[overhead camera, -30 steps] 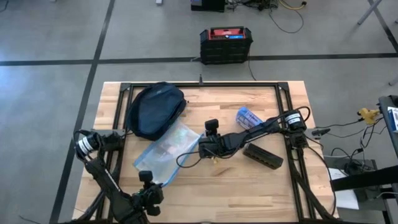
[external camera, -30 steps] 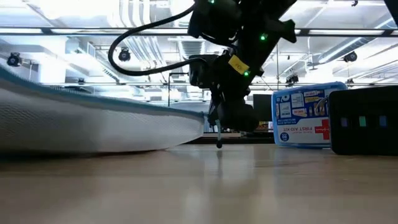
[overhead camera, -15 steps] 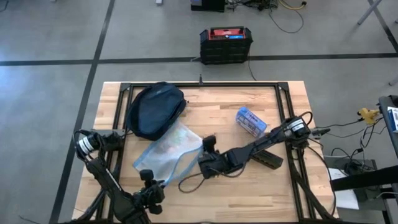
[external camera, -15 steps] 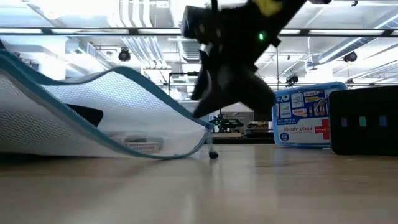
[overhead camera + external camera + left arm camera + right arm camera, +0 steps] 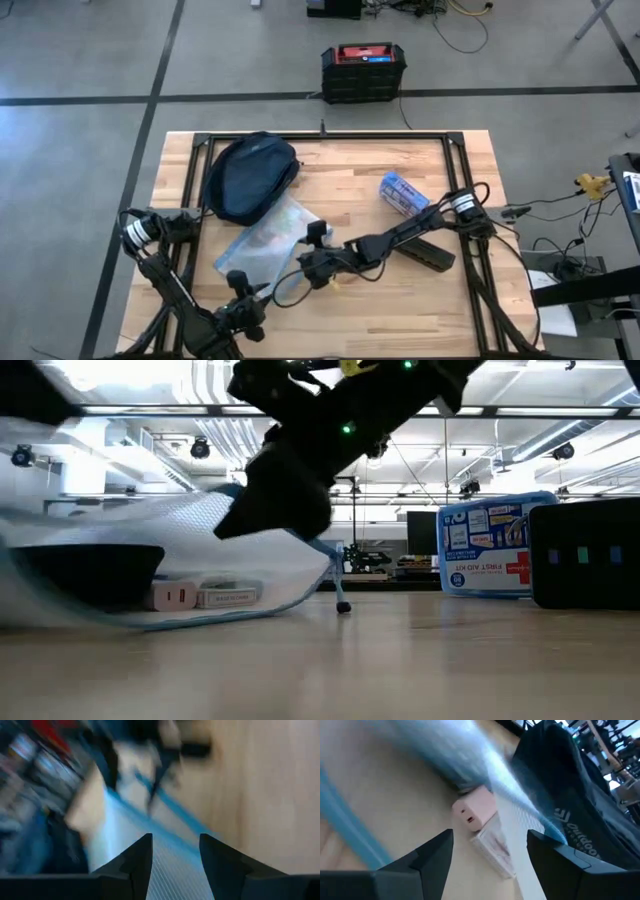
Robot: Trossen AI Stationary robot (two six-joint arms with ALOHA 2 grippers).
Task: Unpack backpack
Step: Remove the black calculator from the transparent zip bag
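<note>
The dark navy backpack [image 5: 250, 175] lies at the table's far left; its logo side shows in the right wrist view [image 5: 570, 795]. In front of it lies a clear zip bag [image 5: 262, 245] with a blue zip edge. The bag's mouth gapes toward the right, and inside are a pink charger [image 5: 474, 812] and a white packet [image 5: 492, 845]. The zip pull [image 5: 342, 606] rests on the table. My right gripper [image 5: 302, 265] [image 5: 490, 834] is open at the bag's mouth, slanting down. My left gripper [image 5: 255, 295] [image 5: 175, 840] is open at the bag's near corner. My left gripper's open fingers stand by the bag's ribbed zip edge [image 5: 165, 870]; I cannot tell whether they touch it. My right gripper's open fingers point into the bag's mouth [image 5: 470, 775] from the table's right; I cannot tell whether they touch the film.
A blue-and-white first aid kit [image 5: 403, 193] and a black oblong case [image 5: 425, 250] lie on the table's right half. A black box with a red top [image 5: 363, 70] stands on the floor beyond the far edge. Bare wood shows near the front edge.
My right gripper has let go of the zip pull, tipped from pointing down to slanting, and gone toward the table's left and near edge, up to the bag's mouth. The bag's mouth has gone from shut to gaping, showing what is inside. The zip pull now lies on the table.
</note>
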